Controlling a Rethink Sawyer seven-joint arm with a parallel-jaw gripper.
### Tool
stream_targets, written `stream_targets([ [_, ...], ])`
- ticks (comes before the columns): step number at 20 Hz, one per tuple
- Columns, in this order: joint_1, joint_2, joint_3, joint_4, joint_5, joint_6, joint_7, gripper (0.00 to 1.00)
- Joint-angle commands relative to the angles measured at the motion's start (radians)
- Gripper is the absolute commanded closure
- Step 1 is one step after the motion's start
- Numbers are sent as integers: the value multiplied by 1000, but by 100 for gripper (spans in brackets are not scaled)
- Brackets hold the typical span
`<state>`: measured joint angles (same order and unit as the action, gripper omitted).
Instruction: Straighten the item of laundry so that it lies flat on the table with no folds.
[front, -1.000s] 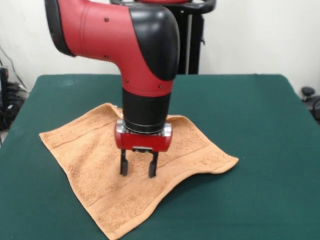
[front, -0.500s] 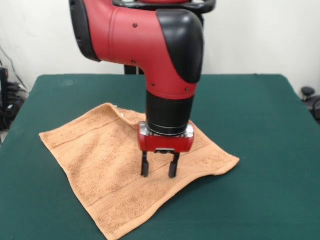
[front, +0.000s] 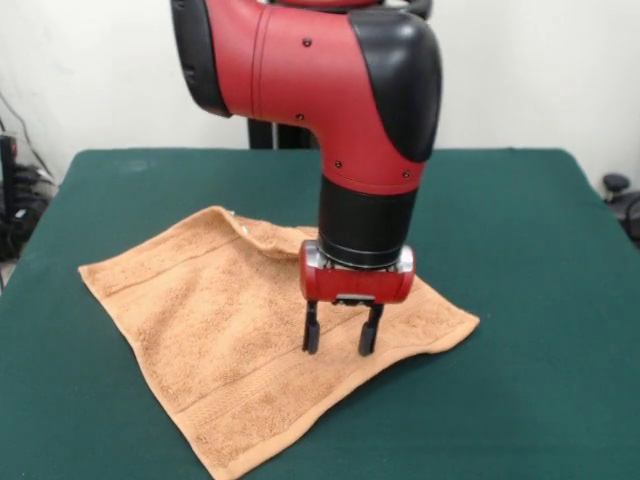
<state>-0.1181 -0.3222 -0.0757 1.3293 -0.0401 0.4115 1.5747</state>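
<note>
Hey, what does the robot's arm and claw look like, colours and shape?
The arm is thick and rounded, glossy red with black joint covers and a black cylindrical wrist. Small dark screws dot the red shell. The claw has a red, silver-trimmed housing and two short black fingers.

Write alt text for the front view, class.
A red and black robot arm holds its open gripper over a square orange-tan terry-cloth towel, spread with a rumpled far edge on a dark green felt-covered table.
</note>
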Motion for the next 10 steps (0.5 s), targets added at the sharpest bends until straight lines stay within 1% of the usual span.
stream_targets([
  [1, 49, 117, 12, -54, 68, 19, 258, 0],
  [10, 32, 222, 19, -127, 82, -43, 221, 0],
])
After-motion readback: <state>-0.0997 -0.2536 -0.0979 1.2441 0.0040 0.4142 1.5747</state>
